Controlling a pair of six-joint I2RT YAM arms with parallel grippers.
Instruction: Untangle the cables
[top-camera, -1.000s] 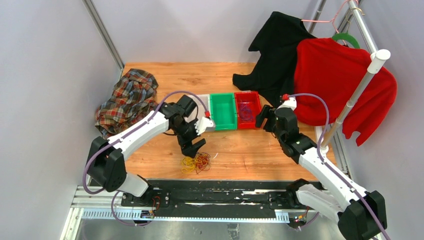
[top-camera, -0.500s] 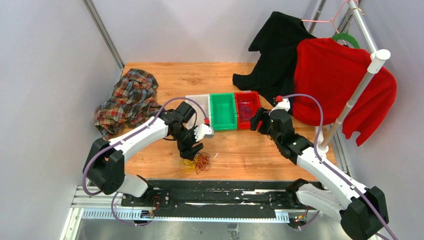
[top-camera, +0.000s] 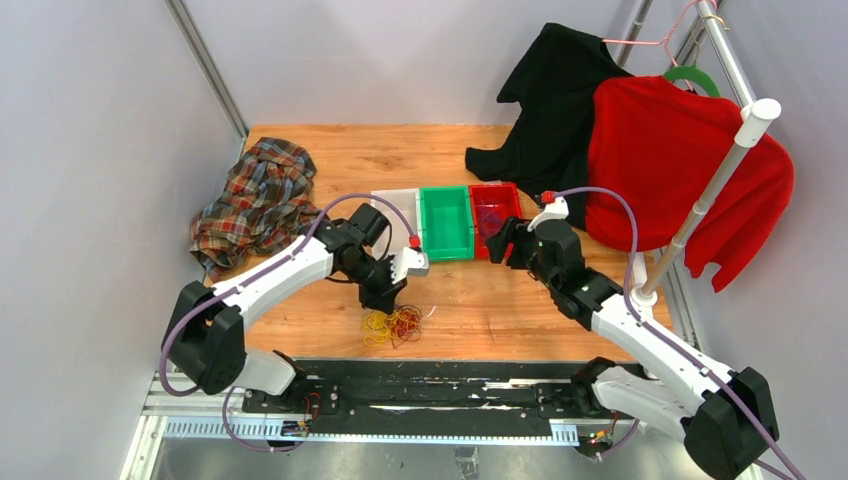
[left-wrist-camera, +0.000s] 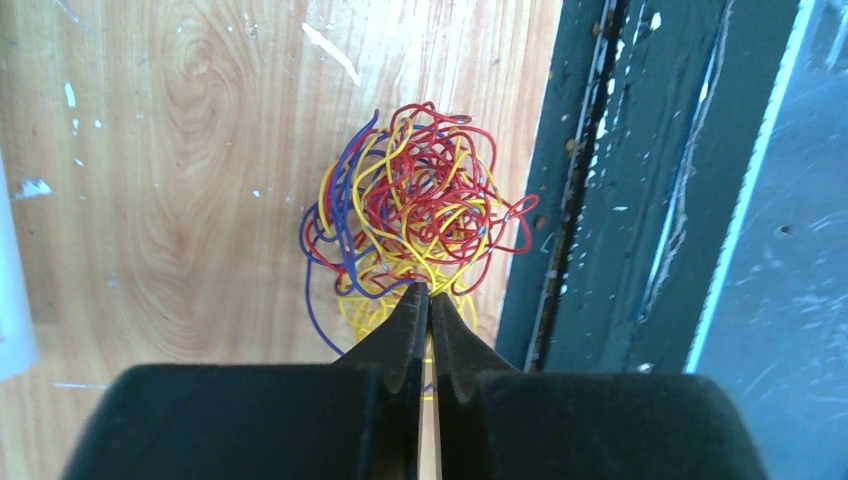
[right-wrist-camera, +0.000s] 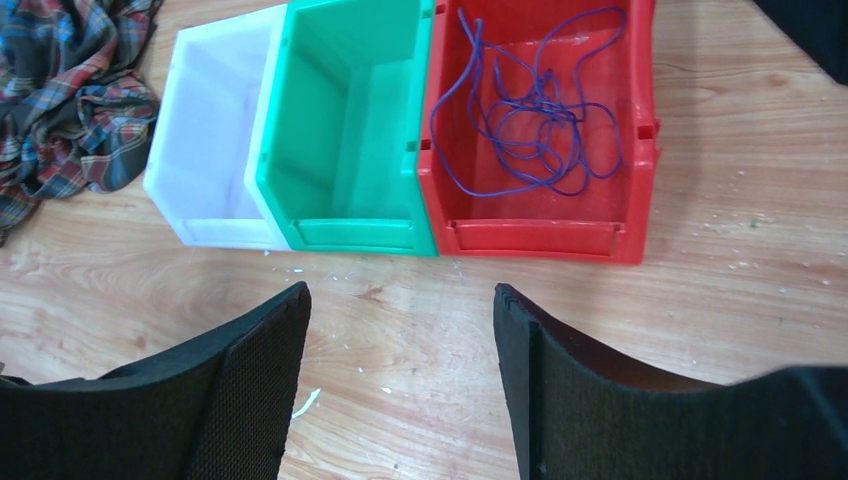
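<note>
The left tool (left-wrist-camera: 428, 297) has its two fingers pressed almost together, with only a thin slit between them, right at the near edge of the tangle of cables (left-wrist-camera: 415, 200). A yellow strand shows in that slit, so I take it to be pinched, though I cannot tell whether any others are caught with it. The tangle lies on the worktop (left-wrist-camera: 150, 200) and spreads out ahead of the tips in red, yellow and blue-purple loops, with a dark rail (left-wrist-camera: 600, 200) close on one side. The right tool (right-wrist-camera: 400, 300) stands wide open and empty over bare wood. Beyond it sit a white bin (right-wrist-camera: 215, 230), a green bin (right-wrist-camera: 350, 235) and a red bin (right-wrist-camera: 540, 238) in a row, and the red one holds a loose purple cable (right-wrist-camera: 530, 130). These wires look light, thin and springy, so I would expect a pull on one strand to drag the whole ball along unless the other tool pins it down. The best place to hold seems to be a free end or an outer loop standing clear of the knot, not the dense middle. Wire this smooth and fine may slip between the fingers, and a hard tug would likely tighten the snarl.
</note>
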